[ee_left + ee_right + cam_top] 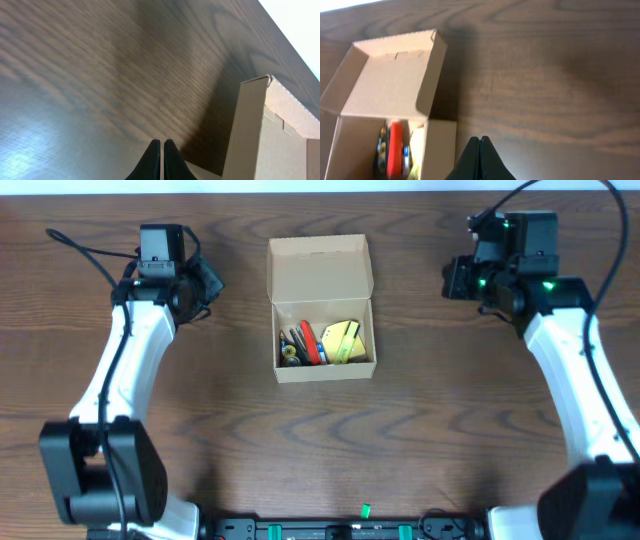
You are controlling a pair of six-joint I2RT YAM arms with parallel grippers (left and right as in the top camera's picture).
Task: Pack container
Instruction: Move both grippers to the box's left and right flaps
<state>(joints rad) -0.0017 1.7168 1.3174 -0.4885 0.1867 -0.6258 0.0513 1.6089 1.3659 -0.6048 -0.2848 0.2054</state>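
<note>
**Figure. Pack container: both arms flanking the loaded box.**

The cardboard box sits at the middle of the wooden table. Its hinged flap lid is thrown back on the far side. Small stationery lies in the open compartment, including a red item and a yellow item.

The loading looks finished, so the step in hand is judged to be closing the lid.

- **Pushing the lid:** One gripper should go behind the flap and sweep it forward and down over the compartment. Fingers pressed together make a suitably blunt pusher.
- **Bracing the box:** The other gripper should brace a side wall, since a light box is likely to slide.
- **Tucking the tabs:** The lid's side tabs need to go inside the walls, not catch on the rim.
- **Clearance:** Whether the contents stand proud of the rim cannot be told.

The left gripper hangs near the box's left side, level with the lid and clear of it. Its fingers are pressed together on nothing, as the left wrist view shows. Its white forearm runs back toward the near-left base.

The right gripper mirrors it on the right and stands farther off. Its fingers are likewise pinched together and empty. Both point inward at the box.
</note>
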